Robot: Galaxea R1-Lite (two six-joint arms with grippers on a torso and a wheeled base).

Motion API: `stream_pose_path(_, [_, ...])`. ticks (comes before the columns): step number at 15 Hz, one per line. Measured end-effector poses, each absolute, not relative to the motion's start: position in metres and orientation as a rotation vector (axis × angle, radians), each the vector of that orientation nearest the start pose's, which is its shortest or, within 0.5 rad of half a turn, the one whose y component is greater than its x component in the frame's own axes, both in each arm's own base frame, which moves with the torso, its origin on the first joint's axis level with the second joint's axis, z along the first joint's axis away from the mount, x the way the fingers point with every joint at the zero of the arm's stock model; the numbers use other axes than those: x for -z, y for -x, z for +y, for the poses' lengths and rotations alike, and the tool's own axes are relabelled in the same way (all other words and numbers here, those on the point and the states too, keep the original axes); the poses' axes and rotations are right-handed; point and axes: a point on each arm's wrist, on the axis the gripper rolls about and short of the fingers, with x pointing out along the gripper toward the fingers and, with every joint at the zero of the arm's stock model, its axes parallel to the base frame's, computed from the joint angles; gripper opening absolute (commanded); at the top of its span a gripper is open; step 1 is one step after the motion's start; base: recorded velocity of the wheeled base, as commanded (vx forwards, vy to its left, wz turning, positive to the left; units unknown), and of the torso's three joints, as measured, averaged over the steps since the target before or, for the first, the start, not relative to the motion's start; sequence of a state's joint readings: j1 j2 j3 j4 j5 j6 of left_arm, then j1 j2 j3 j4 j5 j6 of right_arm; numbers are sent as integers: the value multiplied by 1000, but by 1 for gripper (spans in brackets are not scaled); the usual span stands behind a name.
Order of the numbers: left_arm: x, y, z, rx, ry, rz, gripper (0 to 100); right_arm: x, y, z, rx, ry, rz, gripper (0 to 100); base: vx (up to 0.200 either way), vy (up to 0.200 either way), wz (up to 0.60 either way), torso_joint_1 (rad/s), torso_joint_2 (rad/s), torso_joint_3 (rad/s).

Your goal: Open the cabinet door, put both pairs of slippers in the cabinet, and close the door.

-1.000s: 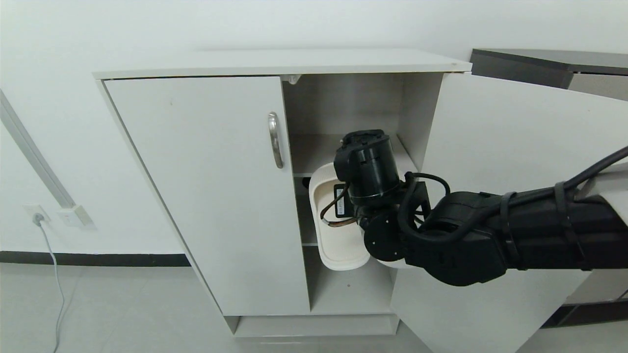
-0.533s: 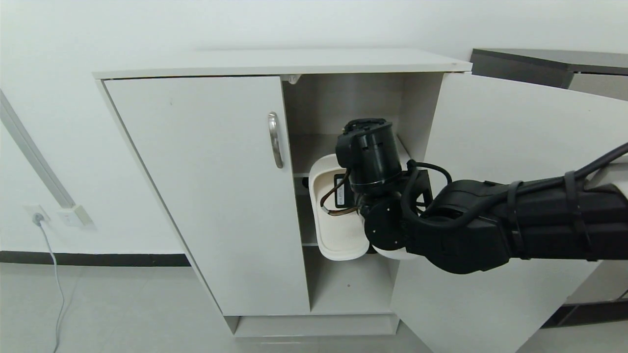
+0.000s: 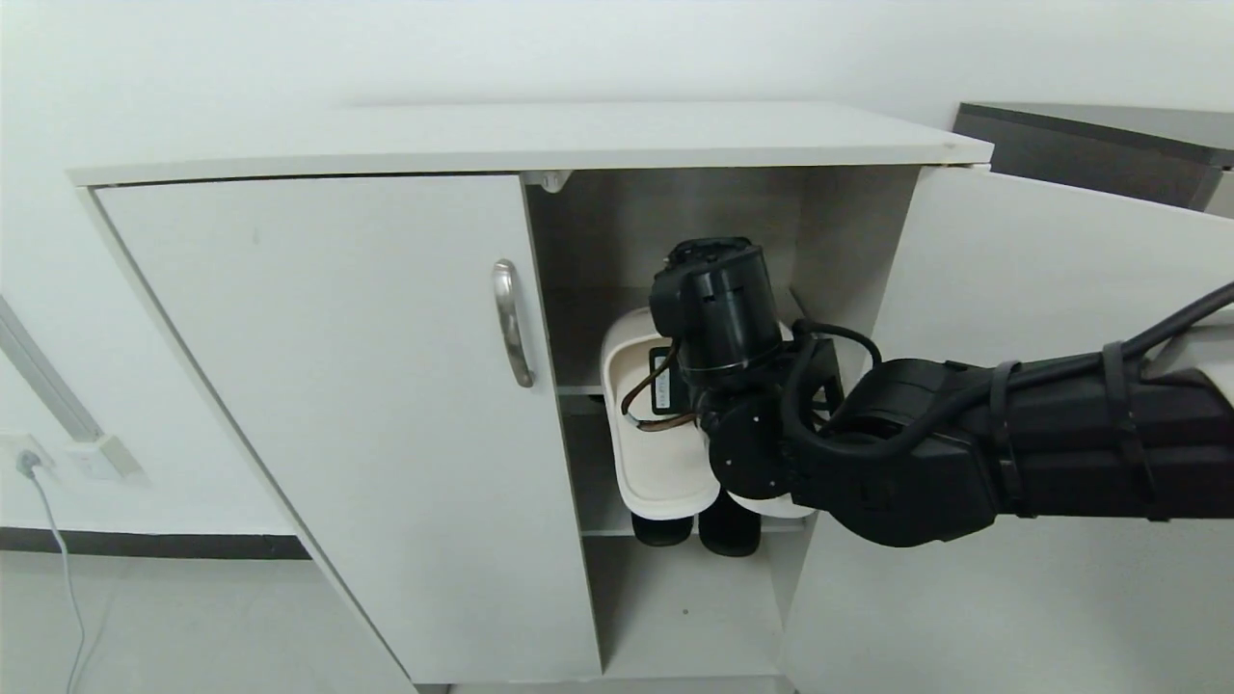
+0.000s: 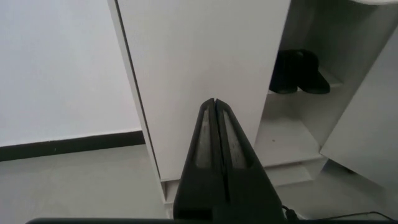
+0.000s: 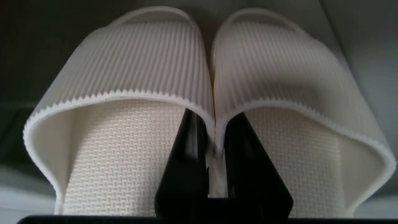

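right jaws: mine, clamped tight on the touching inner edges of the white slippers (image 5: 137, 81), so both are held side by side.
white slippers (image 3: 656, 463): in the cabinet's (image 3: 540, 140) open right half, at middle-shelf level, toes pointing in toward the back, just above the black pair.
black slippers (image 3: 694, 528): sitting on a cabinet shelf (image 4: 300, 71), above the bottom compartment.
cabinet doors: left door (image 3: 318, 386) closed, its metal handle (image 3: 511, 323) by the opening; right door (image 3: 1041, 280) swung wide open.
left jaws: mine, pressed fully together, nothing between them, low in front of the cabinet's left door (image 4: 205, 50).
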State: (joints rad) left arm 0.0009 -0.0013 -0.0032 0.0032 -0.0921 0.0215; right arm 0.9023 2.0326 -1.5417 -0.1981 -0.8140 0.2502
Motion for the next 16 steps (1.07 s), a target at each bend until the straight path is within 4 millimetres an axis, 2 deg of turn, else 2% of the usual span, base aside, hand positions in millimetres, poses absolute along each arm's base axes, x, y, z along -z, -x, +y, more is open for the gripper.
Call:
stream_pose_path(7, [-76,23,-2,91,-22,-2,0,-222,-293,309,-12,-7,229,0,0,0,0,0,0,0])
stream_pose_path(13, [-76,23,-2,90,-20,-2,0,-243,-319,319,4,-61,254,0,0,0,0,0,0,0])
stream_pose_path(16, [-76,23,-2,91,-20,-2,0,-227,-334,323,18,-43,274,0,0,0,0,0,0,0])
